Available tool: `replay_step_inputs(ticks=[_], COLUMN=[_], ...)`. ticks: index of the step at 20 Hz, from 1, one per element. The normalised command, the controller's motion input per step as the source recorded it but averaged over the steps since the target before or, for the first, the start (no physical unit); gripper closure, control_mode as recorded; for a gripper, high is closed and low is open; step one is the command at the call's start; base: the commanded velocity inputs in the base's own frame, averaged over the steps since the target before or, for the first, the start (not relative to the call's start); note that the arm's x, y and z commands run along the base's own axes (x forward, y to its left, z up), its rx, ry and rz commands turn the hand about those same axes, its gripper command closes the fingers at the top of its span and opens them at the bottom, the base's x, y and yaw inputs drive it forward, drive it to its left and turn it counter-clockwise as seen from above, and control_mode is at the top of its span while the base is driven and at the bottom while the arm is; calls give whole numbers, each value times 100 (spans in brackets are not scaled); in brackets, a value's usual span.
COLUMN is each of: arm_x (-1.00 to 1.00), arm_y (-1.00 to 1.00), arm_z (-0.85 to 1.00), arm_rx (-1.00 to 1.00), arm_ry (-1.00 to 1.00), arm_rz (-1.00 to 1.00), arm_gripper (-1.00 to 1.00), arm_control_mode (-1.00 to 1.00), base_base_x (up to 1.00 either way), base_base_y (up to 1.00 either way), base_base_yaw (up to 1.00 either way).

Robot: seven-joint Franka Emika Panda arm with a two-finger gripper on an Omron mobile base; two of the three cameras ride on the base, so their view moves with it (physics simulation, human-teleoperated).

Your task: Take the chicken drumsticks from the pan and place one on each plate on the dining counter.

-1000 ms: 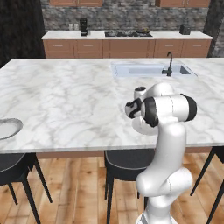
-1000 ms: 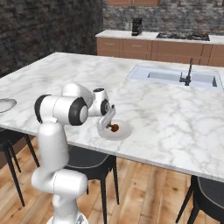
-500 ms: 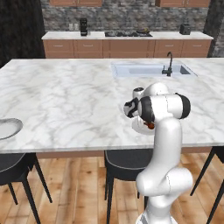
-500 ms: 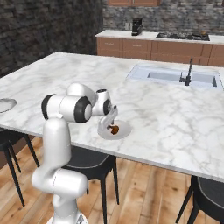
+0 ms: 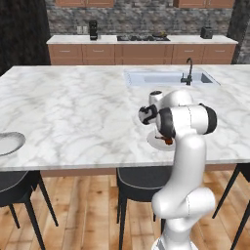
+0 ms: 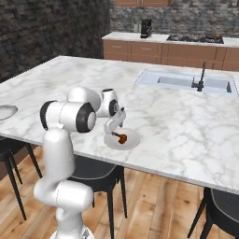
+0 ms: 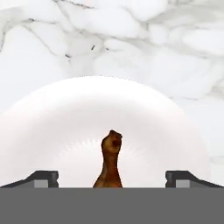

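Here's the big rectangular dining counter point(image 5: 73, 112) with its white grey-veined marble top, stretching right across the left base view, and everything gets placed against it. Sunk into its far side is the pale rectangular sink point(image 5: 166, 78) with a dark curved tap point(image 5: 187, 73) at its right end. Behind the counter, against the stone wall, runs the brown-drawered worktop point(image 5: 136, 49) with a black coffee machine point(image 5: 93, 29) standing on it.

Down at the counter's near edge, dark round stools point(image 5: 141, 178) are tucked beneath the overhang. The white arm bends over that near edge, elbow forward, wrist turned down.

Right under the wrist sits a small round grey-white plate point(image 6: 133, 140), flat on the marble just in from the near edge. A second grey-white plate point(image 5: 9, 142) lies far off along the same edge, at the counter's left end, well apart from the first.

And the two-finger gripper point(image 7: 111, 177) is directly above the near plate, jaws spread wide, dark fingertips point(image 7: 43, 177) well out to either side, touching nothing. Between them, lying on the plate's middle, is the golden orange-brown chicken drumstick point(image 7: 109, 164), narrow bone end pointing away from the hand camera, clear of both fingers.
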Motion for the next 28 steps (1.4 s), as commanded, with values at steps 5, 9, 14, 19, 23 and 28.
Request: replay_step_inputs(ticks=[5,9,14,19,23,28], arm_x=[-88,-94,-95,-97,-92,-87], arm_y=[0,0,0,0,0,-1], arm_z=[47,29,21,18,14,8], arm_rx=[2,8,12,7,0,-1], arm_ry=[-7,-1,0,-1,0,0], arm_rz=[-14,-36,-48,-43,-41,-39], arm_gripper=[-100,-100,-100,-100,-100,-100], arm_control_mode=[-100,-100,-100,-100,-100,-100], base_base_x=[0,0,0,0,0,0], base_base_y=[0,0,0,0,0,0], base_base_yaw=[0,0,0,0,0,0])
